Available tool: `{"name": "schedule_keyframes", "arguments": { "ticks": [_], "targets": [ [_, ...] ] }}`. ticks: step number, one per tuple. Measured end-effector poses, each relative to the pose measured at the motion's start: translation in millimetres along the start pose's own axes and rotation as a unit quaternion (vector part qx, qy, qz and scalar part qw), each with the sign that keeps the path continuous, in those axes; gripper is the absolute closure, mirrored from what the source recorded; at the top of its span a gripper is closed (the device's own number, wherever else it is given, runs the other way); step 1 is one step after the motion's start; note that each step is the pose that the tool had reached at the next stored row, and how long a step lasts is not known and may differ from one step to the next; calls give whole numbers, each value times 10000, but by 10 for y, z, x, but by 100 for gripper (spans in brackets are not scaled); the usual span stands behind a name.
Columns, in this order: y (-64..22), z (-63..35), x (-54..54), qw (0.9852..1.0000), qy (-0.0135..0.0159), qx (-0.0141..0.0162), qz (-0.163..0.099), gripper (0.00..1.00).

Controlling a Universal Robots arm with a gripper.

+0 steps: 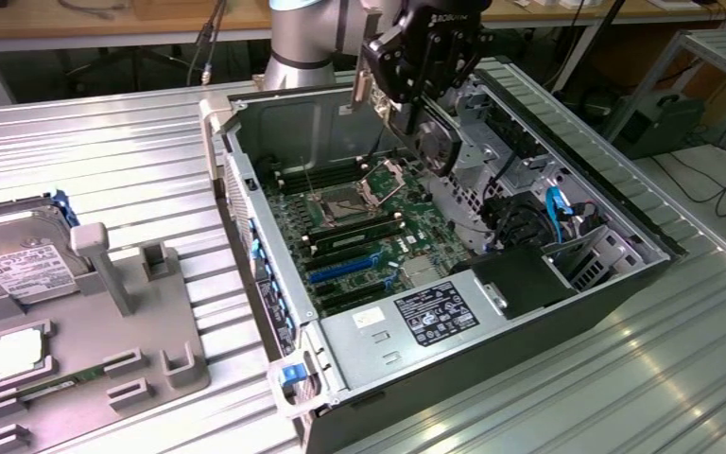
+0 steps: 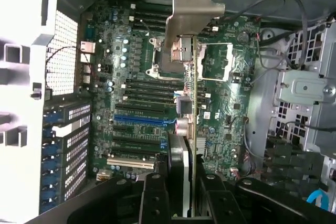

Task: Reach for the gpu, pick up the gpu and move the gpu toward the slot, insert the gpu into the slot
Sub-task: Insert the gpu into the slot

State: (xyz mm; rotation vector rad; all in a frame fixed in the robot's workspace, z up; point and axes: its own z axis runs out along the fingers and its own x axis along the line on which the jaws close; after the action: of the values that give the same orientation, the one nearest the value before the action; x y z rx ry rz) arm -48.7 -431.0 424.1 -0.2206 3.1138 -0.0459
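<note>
Nearest the wrist camera, the fingers point(image 2: 153, 196) pinch the gpu point(image 2: 193, 103) edge-on between them, its silver bracket point(image 2: 191, 14) at the far end. I judge the step in hand to be the carry toward the slot. The card hangs clear above the motherboard point(image 1: 382, 222), roughly over the CPU socket point(image 1: 337, 203). Farther off, the blue slot point(image 1: 337, 270) lies at about seven o'clock from the card in the exterior view, untouched. Seating would call for the card's lower edge lined up along it.
</note>
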Motion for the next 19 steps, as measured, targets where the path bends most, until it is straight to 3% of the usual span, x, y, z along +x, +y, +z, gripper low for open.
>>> {"name": "schedule_keyframes", "arguments": {
  "ticks": [4, 6, 8, 9, 14, 15, 17, 18, 19],
  "targets": [
    [0, 0, 0, 9994, -11, -6, -356, 72],
    [0, 0, 0, 9976, -21, -12, -688, 72],
    [0, 0, 0, 9942, -33, -19, -1073, 72],
    [0, 0, 0, 9932, -36, -21, -1165, 72],
    [0, 1, 0, 9850, -53, -30, -1725, 72],
    [0, 1, 0, 9817, -59, -33, -1902, 72],
    [0, 1, 0, 9778, -64, -37, -2092, 72],
    [0, 1, 0, 9739, -70, -40, -2268, 72],
    [0, 2, 0, 9716, -73, -42, -2365, 72]
  ]
}}
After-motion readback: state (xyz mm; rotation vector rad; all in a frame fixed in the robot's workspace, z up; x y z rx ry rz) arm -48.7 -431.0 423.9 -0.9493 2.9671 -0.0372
